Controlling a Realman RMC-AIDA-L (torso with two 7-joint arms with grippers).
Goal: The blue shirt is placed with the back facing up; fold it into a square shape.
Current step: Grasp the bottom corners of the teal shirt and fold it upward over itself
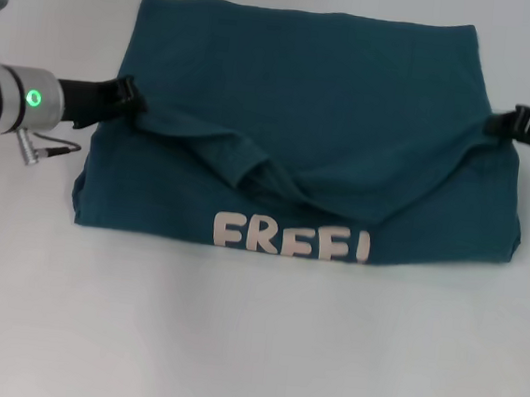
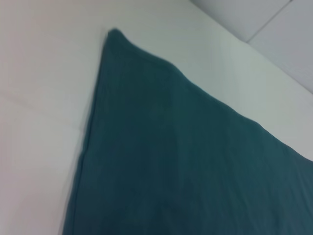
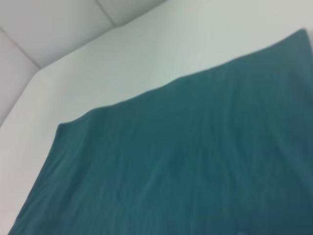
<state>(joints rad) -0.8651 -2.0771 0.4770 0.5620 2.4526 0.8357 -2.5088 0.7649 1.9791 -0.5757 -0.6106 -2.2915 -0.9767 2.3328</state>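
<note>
The blue shirt [image 1: 313, 91] lies across the middle and upper part of the head view on the white table [image 1: 251, 347], already narrowed to a wide block with its long axis running left to right across the frame. Its far edge sits along the top of the frame, and the near edge shows the cream letters "FREE!" [image 1: 291, 238], partly cut off by a fold, near the lower centre. The left gripper [image 1: 129, 96] is at the shirt's left edge, in the left middle of the frame, and the right gripper [image 1: 526, 123] is at the right edge; each appears pinched on a lifted fold of cloth, since a ridge of fabric sags between them across the centre. The step in hand looks like a crosswise fold, carried by both arms at once. The next move likely calls for both grippers to travel together at an even height, laying the held edge flat and square to the edge below before letting go, so the ridge does not bunch.
</note>
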